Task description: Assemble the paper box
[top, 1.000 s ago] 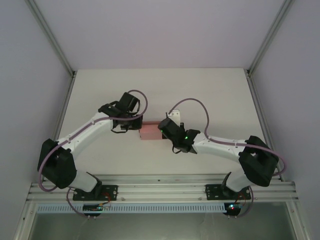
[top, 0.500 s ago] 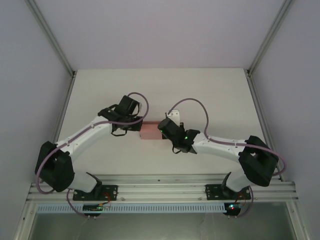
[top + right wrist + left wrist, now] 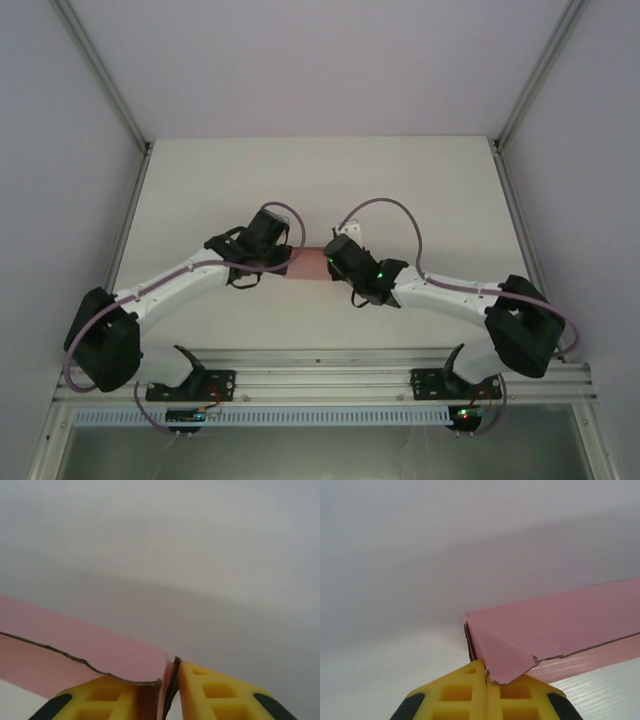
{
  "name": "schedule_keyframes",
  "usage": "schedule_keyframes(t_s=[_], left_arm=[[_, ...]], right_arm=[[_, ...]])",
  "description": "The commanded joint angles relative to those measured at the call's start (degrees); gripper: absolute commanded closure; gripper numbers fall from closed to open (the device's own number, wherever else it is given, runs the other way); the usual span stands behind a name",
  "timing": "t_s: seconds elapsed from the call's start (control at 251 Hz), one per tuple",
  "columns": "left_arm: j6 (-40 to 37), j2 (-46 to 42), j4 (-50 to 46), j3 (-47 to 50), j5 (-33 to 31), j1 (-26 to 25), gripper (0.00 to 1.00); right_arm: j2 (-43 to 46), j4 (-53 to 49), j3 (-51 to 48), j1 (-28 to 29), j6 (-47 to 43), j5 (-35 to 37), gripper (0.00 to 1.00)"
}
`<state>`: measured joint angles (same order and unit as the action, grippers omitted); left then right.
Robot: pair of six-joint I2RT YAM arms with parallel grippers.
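A small rectangular paper box [image 3: 308, 266] of thin matte pink card is sitting near the middle of the flat white table [image 3: 420, 190], caught between the two arms. From above, the left gripper [image 3: 285, 263] is pressing in at the box's left end and the right gripper [image 3: 329, 264] at its right end, so both black-and-white arms are reaching inward and meeting over it.

In the left wrist view, the left gripper [image 3: 486, 674] is showing its blocky yellow plastic fingers [image 3: 455, 694] squeezed together, with the corner of a folded pink flap nipped at the seam between them. The paper box [image 3: 560, 622] is stretching away to the right, a torn-looking card edge running along its lower side.

In the right wrist view, the right gripper [image 3: 170, 680] is opening around an upright edge of card between its yellow fingers [image 3: 215, 690], with a small gap showing between them. The paper box [image 3: 75, 640] is running off to the left, its top flap edge ragged.
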<state>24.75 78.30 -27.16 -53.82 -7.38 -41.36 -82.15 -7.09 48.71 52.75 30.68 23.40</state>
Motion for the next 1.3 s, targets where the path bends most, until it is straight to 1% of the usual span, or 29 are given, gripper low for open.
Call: schedule_keyframes(t_s=[0.0,0.072,0.148,0.212,0.263,0.323,0.391,0.447,0.523,0.667,0.794,0.886,0.926,0.982,1.038,1.098,1.122,1.237,1.297], left_arm=[[1.57,3.56,-5.36,1.72,2.01,-0.87,1.0],[1.4,4.43,-5.94,0.58,1.64,-0.87,1.0],[1.35,5.31,-6.18,-0.29,1.31,-0.86,1.0],[1.24,5.83,-6.15,-0.64,2.01,-0.87,1.0],[0.97,5.98,-6.1,-0.81,2.63,-0.87,1.0],[0.73,5.9,-5.79,-0.77,2.77,-0.89,1.0],[0.28,5.83,-5.66,-0.99,3.08,-0.89,1.0],[-0.05,5.85,-5.62,-1.32,3.29,-0.87,1.0],[-0.69,5.9,-5.69,-1.76,3.31,-0.88,1.0],[-1.78,6.08,-5.8,-2.36,3.41,-0.86,1.0],[-2.6,6.08,-5.72,-2.78,3.47,-0.83,0.99],[-2.98,5.92,-5.75,-3.12,3.87,-0.88,0.93],[-3.13,5.85,-5.81,-3.3,3.88,-0.86,0.93],[-3.25,5.66,-5.97,-3.72,3.96,-0.86,0.92],[-3.65,5.38,-5.93,-4.05,4.5,-0.83,0.92],[-4.07,5.04,-6.11,-4.62,4.82,-0.88,0.91],[-4.31,4.98,-6.15,-4.77,4.81,-0.87,0.91],[-4.79,4.75,-6.5,-5.56,4.69,-0.86,0.9],[-4.89,4.84,-6.46,-5.86,4.77,-0.87,0.89]], right_arm=[[2.48,-5.7,0.85,-3.13,-2.55,-12.54,0.58],[4.69,-4.95,0.75,-5.22,-3.01,-16.15,0.5],[7.16,-3.03,-0.26,-7.26,-4.24,-20.61,0.37],[9.01,-1.44,-1.19,-8.77,-4.51,-23.3,0.35],[10.08,-0.37,-1.58,-10.03,-4.57,-25.07,0.31],[10.69,0.37,-1.61,-11.72,-4.44,-26.18,0.3],[10.24,-0.29,-0.68,-13.61,-3.97,-25.71,0.3],[9.03,-1.3,0.63,-14.76,-3.65,-25.32,0.33],[6.29,-2.56,2.64,-16.54,-2.66,-25.14,0.45],[1.65,-2.89,5.31,-18.88,-0.86,-27.71,0.47],[-1.13,-2.9,5.09,-19.72,0.47,-29.46,0.56],[-1.72,-2.17,2.78,-19.71,1.23,-29.21,0.62],[-1.7,-0.84,1.09,-19.58,2.13,-28.59,0.62],[-1.87,0.26,-1.5,-19.16,3.61,-28.39,0.67],[-2.18,0.91,-3.89,-18.88,5.07,-27.98,0.68],[-2.4,1.66,-6.37,-18.4,6.04,-27.07,0.75],[-2.36,1.89,-7.33,-18.31,7.45,-26.94,0.75],[-1.9,1.8,-10.43,-17.02,8.55,-26.11,0.76],[-1.32,0.25,-11.17,-16.03,8.75,-24.89,0.78]])
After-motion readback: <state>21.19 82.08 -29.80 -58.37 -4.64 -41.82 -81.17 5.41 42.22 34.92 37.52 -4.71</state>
